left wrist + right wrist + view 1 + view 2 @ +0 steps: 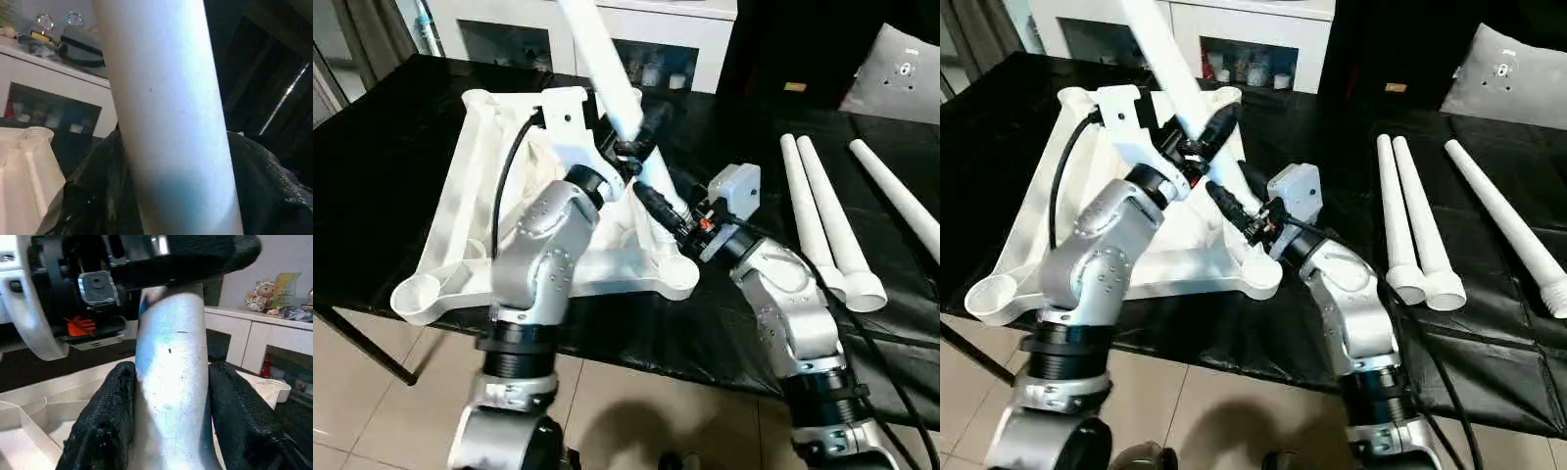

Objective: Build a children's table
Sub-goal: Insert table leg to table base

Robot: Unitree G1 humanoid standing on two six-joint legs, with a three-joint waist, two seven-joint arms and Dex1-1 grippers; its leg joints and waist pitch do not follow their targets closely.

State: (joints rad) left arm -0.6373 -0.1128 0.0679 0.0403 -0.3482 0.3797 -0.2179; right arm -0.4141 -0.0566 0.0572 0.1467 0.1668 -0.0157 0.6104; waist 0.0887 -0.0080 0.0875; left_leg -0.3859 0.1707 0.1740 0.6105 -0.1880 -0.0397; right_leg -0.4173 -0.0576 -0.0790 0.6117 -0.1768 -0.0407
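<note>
leg [607,69] 1/4 in the air above top | right gripper clamps it, left gripper [628,147] closing around it | three spare legs [822,220] wait

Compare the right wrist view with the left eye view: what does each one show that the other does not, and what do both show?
The right wrist view alone shows the right gripper's black fingertips pressed on both sides of the leg, and a stuffed toy on the cabinet. The left eye view alone shows three spare legs lying on the black work table. Both show the held leg, the left gripper closing around it higher up, and the ribbed table top.
</note>
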